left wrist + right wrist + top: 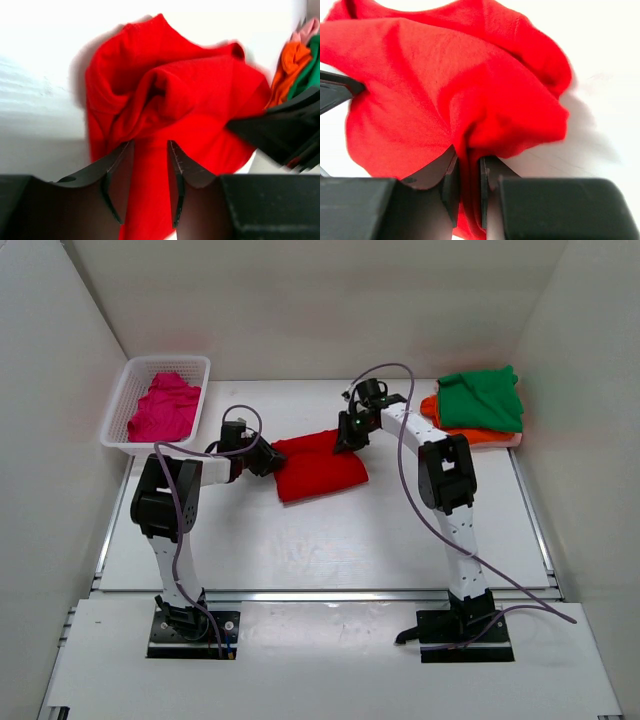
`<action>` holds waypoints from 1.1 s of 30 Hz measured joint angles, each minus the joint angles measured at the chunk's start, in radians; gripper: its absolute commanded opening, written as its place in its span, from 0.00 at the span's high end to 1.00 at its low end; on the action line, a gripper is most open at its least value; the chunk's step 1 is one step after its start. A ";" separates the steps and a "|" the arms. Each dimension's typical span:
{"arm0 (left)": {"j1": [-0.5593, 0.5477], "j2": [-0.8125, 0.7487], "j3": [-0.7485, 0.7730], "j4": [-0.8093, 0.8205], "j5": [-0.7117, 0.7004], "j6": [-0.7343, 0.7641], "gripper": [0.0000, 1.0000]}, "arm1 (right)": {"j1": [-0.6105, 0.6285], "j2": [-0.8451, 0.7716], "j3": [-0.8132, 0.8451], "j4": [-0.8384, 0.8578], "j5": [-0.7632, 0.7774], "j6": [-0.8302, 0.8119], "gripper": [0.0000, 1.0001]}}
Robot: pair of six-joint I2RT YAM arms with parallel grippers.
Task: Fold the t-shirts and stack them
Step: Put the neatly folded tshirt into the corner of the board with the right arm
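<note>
Basket [118, 418] with the pink tee [165, 408] stood far left on the surface [330, 540]; the green tee [483, 398] lay on the orange tee [455, 434] far right. Between them we saw the red tee [320, 472] bunched mid-surface, the left tool [268, 458] part open at its left edge, the right tool [350, 435] pinched tight on its far edge.

A white table [330, 540] fills the floor of the scene. At the table's far left corner sits a white plastic lattice basket [116, 416], tilted slightly and overhanging the edge. Plain white walls rise from the table's back [320, 300], left [50, 460] and right [590, 460] sides. A metal rail [330, 595] runs along the table's near edge.
</note>
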 measured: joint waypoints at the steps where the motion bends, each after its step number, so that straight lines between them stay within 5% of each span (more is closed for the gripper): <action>1: 0.003 -0.002 0.000 -0.005 0.017 0.002 0.55 | -0.010 0.000 0.025 -0.018 0.003 -0.029 1.00; 12: 0.076 -0.209 -0.093 -0.040 0.054 0.000 0.55 | -0.317 -0.080 0.225 -0.113 0.125 -0.381 1.00; 20: 0.080 -0.219 -0.108 -0.042 0.057 0.003 0.54 | -0.566 -0.076 0.376 -0.124 0.198 -0.514 0.99; 33: 0.072 -0.213 -0.119 -0.053 0.058 0.014 0.54 | -0.601 -0.090 0.328 0.003 0.298 -0.555 1.00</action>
